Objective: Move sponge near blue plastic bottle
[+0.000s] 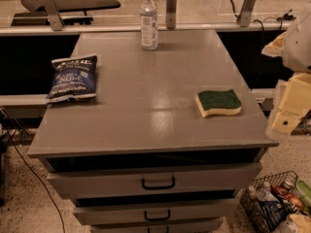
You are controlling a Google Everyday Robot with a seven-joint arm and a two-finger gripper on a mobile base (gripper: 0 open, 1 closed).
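Sizing up the sponge (219, 102) lying flat by the right edge of the desk (146, 81), well apart from the blue plastic bottle (148, 19) at the back edge, judged it light and squashy, best pinched across its foam sides, with the gripper (286, 116) off that right edge, open.

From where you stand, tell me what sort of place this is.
Probably a robot test lab or workshop: a grey drawer cabinet serves as worktop, a cable trails over speckled floor, a wire basket holds bottles. The gripper hangs beside the cabinet's right edge.
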